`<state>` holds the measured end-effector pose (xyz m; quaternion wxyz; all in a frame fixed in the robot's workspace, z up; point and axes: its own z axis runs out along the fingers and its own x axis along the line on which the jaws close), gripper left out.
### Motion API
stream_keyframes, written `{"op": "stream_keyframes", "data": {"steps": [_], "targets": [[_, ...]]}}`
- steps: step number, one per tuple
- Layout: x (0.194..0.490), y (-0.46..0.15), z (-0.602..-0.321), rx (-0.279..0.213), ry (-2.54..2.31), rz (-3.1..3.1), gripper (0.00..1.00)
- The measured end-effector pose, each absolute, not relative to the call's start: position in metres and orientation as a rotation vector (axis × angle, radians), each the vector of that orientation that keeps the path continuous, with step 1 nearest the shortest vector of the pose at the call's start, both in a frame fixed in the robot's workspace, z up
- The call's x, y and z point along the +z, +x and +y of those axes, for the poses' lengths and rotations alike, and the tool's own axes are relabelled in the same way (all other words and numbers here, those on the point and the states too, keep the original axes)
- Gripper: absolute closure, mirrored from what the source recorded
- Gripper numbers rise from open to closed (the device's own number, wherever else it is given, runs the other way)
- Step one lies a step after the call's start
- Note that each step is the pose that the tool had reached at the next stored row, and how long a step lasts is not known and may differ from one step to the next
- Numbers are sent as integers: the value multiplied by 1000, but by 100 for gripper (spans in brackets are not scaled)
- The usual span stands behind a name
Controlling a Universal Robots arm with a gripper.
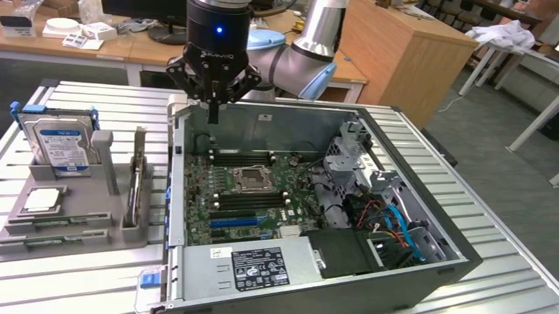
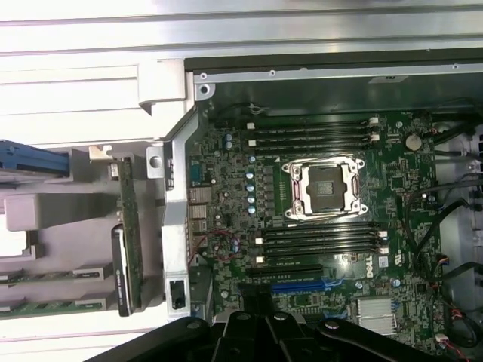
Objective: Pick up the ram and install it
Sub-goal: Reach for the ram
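Metal table (image 1: 476, 196): tray (image 1: 83, 227) holds ram (image 1: 136, 183), hard drive (image 1: 63, 145).

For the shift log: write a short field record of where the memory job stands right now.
gripper: shut, empty, above the open computer case, at the exterior view's left
ram: standing on edge in the grey holder, not gripped
memory slots: empty
hard drive: upright in the same holder

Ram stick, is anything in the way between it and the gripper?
Nothing visible is. The gripper hangs shut over the computer case, and the ram stands on edge in the grey holder beside the case, its top edge bare.
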<state>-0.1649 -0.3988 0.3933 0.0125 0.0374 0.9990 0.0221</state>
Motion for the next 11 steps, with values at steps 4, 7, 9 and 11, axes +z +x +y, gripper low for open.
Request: {"op": "stream_keyframes", "data": {"steps": [4, 7, 9, 11], "targets": [[393, -169, -399, 69, 117, 3114, 89], [393, -171, -399, 69, 117, 3114, 89], [393, -173, -399, 69, 117, 3114, 89], [393, -175, -399, 69, 117, 3114, 89]]}}
